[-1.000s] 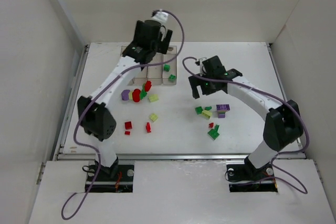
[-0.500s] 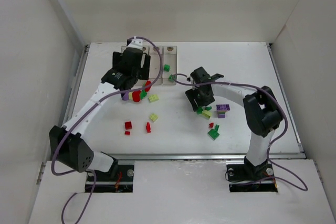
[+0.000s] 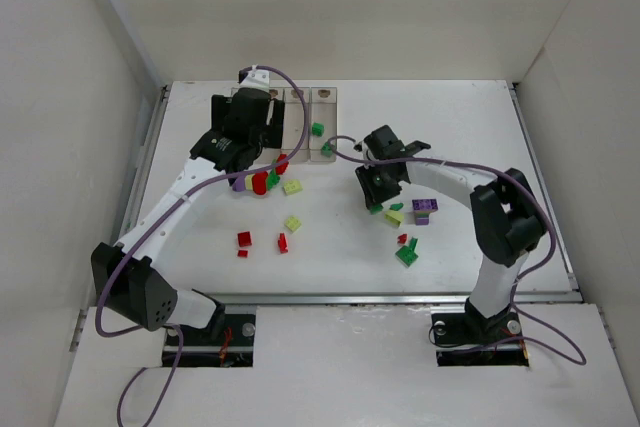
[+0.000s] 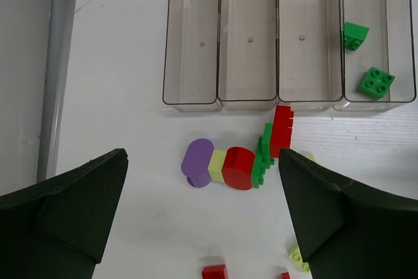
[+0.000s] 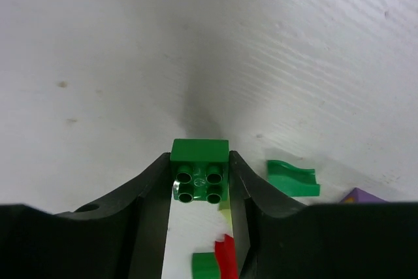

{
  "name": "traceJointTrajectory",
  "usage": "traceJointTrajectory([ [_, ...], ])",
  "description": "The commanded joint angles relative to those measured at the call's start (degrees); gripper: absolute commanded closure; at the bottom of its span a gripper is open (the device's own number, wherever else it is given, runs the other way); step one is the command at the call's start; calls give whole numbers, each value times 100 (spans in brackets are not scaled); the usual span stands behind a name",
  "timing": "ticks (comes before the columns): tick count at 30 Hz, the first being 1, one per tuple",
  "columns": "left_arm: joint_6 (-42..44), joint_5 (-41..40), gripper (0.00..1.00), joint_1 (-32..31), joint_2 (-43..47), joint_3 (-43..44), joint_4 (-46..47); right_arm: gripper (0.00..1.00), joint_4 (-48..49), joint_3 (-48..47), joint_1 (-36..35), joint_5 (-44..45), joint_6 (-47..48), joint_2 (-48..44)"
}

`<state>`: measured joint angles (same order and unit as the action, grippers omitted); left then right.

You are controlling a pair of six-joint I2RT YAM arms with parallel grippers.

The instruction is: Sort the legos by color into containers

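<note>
Currently right fingers (image 5: 147,194) pinch a green lego (image 5: 200,178); left fingers (image 4: 72,207) spread wide

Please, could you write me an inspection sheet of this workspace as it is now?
Surface: white table, flat.
Job's things: four joined containers; the end one nearest the right arm holds two green bricks, and the other three are empty. Loose bricks lie in front of the containers and near the right arm.
Clutter: nothing seen.
Grippers: left gripper open above the loose bricks; right gripper shut on a dark green brick.
Cables: purple cables loop along both arms.
Surroundings: white walls on three sides.
</note>
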<state>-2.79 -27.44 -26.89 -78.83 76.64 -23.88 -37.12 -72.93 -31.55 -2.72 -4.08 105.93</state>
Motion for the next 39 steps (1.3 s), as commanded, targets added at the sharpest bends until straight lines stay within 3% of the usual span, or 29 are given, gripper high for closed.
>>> traceJointTrajectory([
  [1, 24, -227, 0, 70, 87, 115, 129, 100, 862, -389, 0, -797, -374, -687],
  [6, -90, -227, 0, 123, 192, -141, 129, 100, 2883, -913, 0, -537, -1209, -672],
  [13, 68, -402, 0, 123, 569, -615, 287, 100, 2833, -3233, 210, -97, -1666, 1226],
  [18, 182, -525, 0, 123, 789, -878, 393, 89, 2773, -3913, 333, -325, -1667, 1975],
  [20, 182, -525, 0, 123, 790, -931, 445, 79, 2720, -4000, 334, -387, -1667, 2106],
  [21, 182, -525, 0, 123, 790, -932, 445, 70, 2719, -4001, 334, -387, -1667, 2107],
  [22, 182, -525, 0, 175, 790, -932, 498, 54, 2719, -4001, 334, -387, -1667, 2107],
  [26, 182, -525, 0, 176, 738, -932, 498, 14, 2650, -4054, 334, -747, -1465, 2160],
  [28, 182, -473, 0, 176, 737, -932, 498, 0, 2474, -4212, 334, -809, -1343, 2029],
  [32, 182, -420, 0, 176, 737, -932, 498, 0, 2061, -4160, 334, -757, -1166, 1502],
  [39, 182, -306, 0, 176, 843, -1045, 445, 0, 568, -2457, 825, -2, -1166, 113],
])
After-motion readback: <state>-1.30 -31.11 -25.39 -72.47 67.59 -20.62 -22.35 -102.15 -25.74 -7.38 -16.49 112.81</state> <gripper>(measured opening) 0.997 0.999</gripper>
